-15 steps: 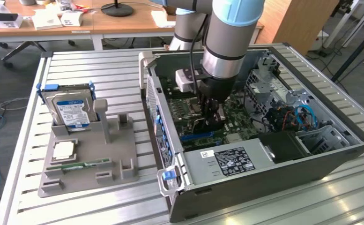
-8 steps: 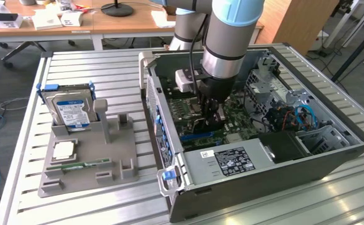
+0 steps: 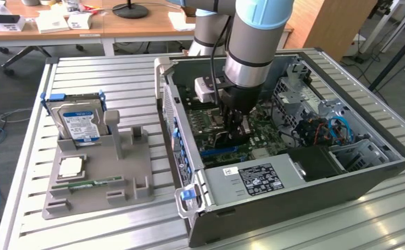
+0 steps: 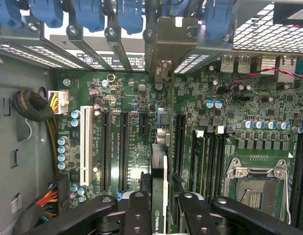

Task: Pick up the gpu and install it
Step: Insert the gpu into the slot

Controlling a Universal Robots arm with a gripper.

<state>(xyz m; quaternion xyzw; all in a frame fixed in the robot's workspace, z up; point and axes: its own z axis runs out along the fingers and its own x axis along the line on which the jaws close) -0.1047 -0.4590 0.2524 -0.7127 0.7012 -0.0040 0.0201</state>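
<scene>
Gpu, marked NVIDIA, sits edge-on in the jaws over the motherboard.

gripper: black gripper — down inside open dark metal computer case, clamped on thin dark gpu card over green motherboard | tray: grey plastic tray — silver blue-labelled hard drive upright, exterior view's left

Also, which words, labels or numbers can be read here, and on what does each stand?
"NVIDIA": on the thin dark-green gpu card gripped by the black gripper.
Black-and-white sticker on the silver power supply box: too small to read.
Blue-and-white label on the silver hard drive: blurred.
Green motherboard print: too small.
</scene>
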